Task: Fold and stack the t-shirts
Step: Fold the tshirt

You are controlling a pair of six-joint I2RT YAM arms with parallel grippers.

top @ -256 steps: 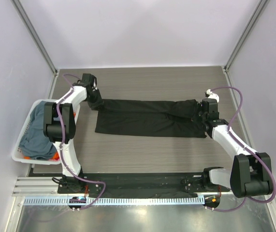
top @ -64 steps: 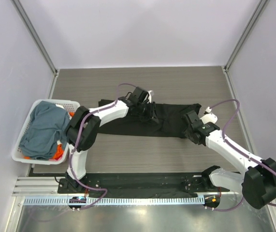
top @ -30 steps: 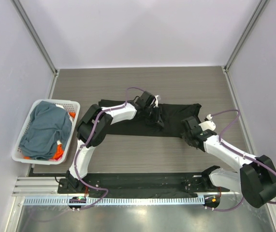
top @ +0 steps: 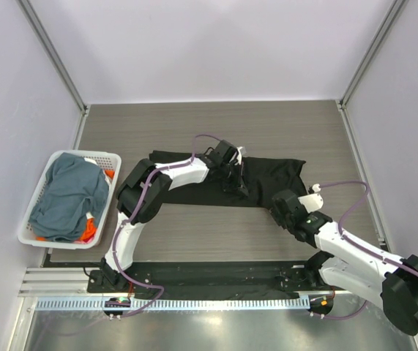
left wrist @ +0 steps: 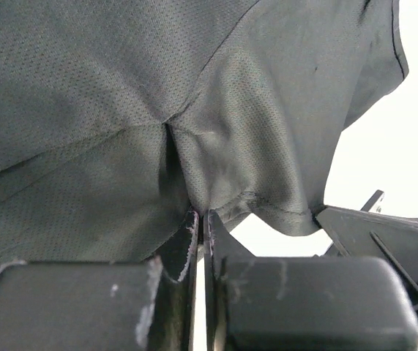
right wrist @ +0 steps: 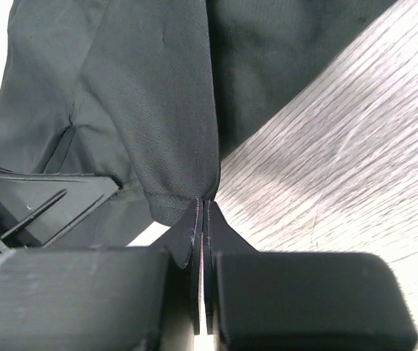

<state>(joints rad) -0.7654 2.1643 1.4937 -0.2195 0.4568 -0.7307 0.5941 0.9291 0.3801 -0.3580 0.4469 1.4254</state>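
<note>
My black t-shirt (top: 274,174) lies across the middle of the tabletop (top: 194,121), bunched and folded over on itself; eight seconds back it was stretched wide between both arms, and now its span is only slightly shorter. The left end effector (top: 234,180) has come from the shirt's far left end to its centre; in the wrist view its fingers are pressed together at (left wrist: 200,219), pinching a fold of the black cloth (left wrist: 121,88). The right end effector (top: 282,205) has drawn back toward the near edge since a second ago; its fingers are closed at (right wrist: 203,208), nipping a hem corner of the shirt (right wrist: 157,95).

I count one black shirt out here; one slate blue-grey shirt (top: 66,191) and one orange shirt (top: 88,231) sit in the single white basket (top: 84,153) at the left.
</note>
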